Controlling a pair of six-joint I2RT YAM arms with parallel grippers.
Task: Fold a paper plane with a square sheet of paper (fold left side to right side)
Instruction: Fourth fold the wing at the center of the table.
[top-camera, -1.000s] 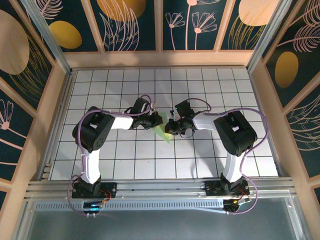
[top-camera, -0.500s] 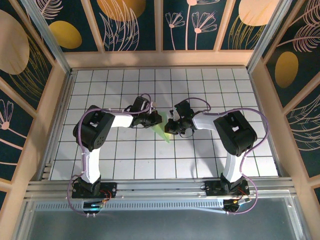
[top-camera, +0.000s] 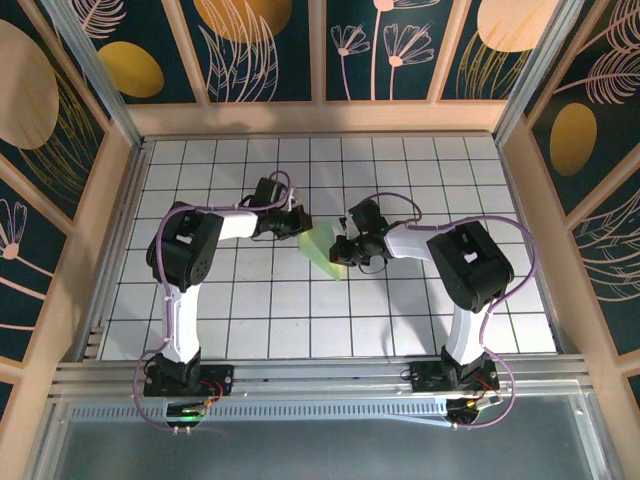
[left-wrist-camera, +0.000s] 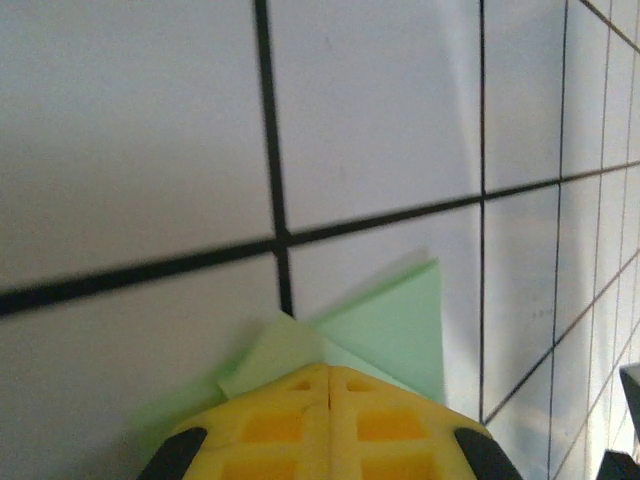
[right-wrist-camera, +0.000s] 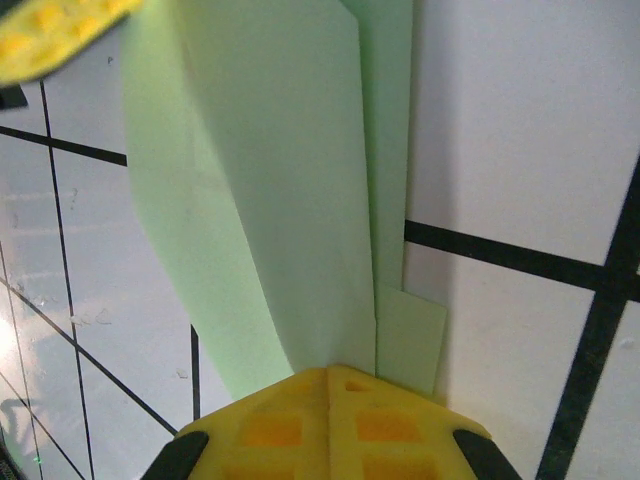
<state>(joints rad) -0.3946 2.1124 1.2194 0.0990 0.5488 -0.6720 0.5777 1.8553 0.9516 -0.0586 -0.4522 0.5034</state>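
Observation:
The paper plane (top-camera: 322, 252) is a slim pale-green dart lying on the white grid between both arms, pointing toward the near edge. My left gripper (top-camera: 297, 223) is shut, its yellow tips (left-wrist-camera: 328, 368) at the plane's wide far-left corner (left-wrist-camera: 395, 320), where a paler flap pokes out from under them. I cannot tell whether that corner is pinched. My right gripper (top-camera: 345, 249) is shut at the plane's right side. In the right wrist view a curled-up flap (right-wrist-camera: 260, 200) runs into its closed tips (right-wrist-camera: 328, 372), while narrower layers (right-wrist-camera: 410, 330) lie flat beside it.
White grid tiles (top-camera: 230, 300) cover the table. Wooden walls (top-camera: 320, 118) with dark floral panels close in the back and both sides. A metal rail (top-camera: 320, 375) runs along the near edge by the arm bases.
My left gripper has slid up and to the left, off the middle of the plane to its far-left corner. The plane's wide end now looks broader. The right arm has barely moved.

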